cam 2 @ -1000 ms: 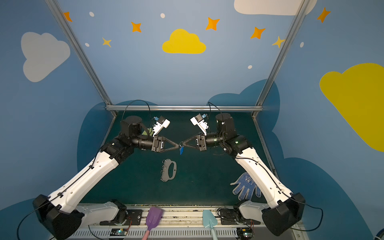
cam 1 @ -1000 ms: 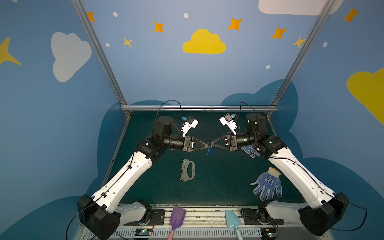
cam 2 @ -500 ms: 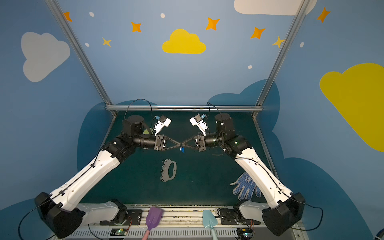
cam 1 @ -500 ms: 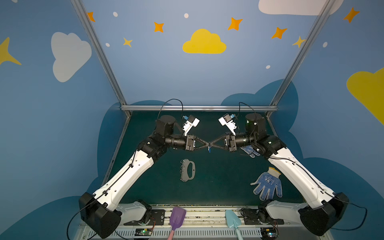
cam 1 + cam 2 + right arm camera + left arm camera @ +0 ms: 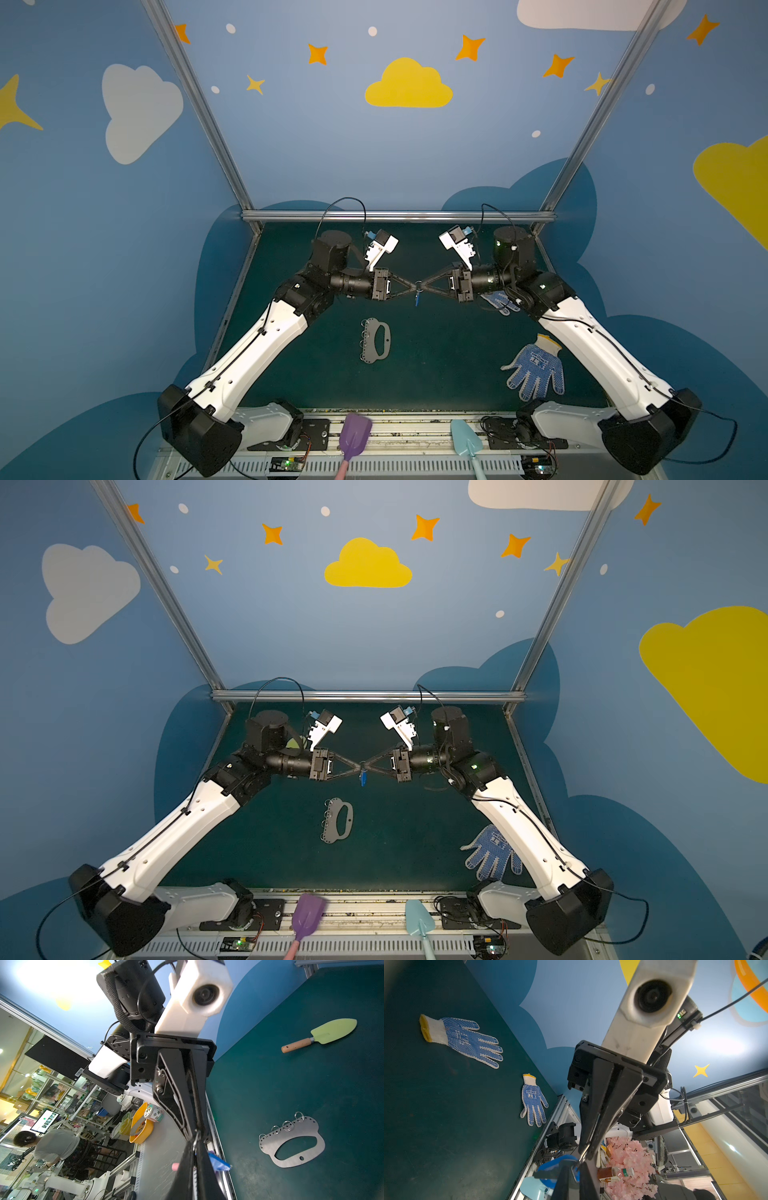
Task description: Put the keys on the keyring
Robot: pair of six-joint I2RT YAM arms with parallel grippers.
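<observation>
Keyring [image 5: 376, 341]: flat on tabletop [image 5: 440, 357], 7 o'clock of keys [image 5: 417, 296].
Left claw [image 5: 414, 286]: pinched on keys, likely for a handover.
Keys: midair between both tips, dangling toward 6 o'clock.
Right claw [image 5: 422, 286]: clamped on keys.

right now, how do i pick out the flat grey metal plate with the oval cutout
On the dark green mat, look just nearer the camera than where the left gripper and right gripper meet tip to tip. The flat grey metal plate lies alone there. Only it has a large oval cutout and small wire rings along one edge, unlike the blue-dotted white glove further right.
</observation>
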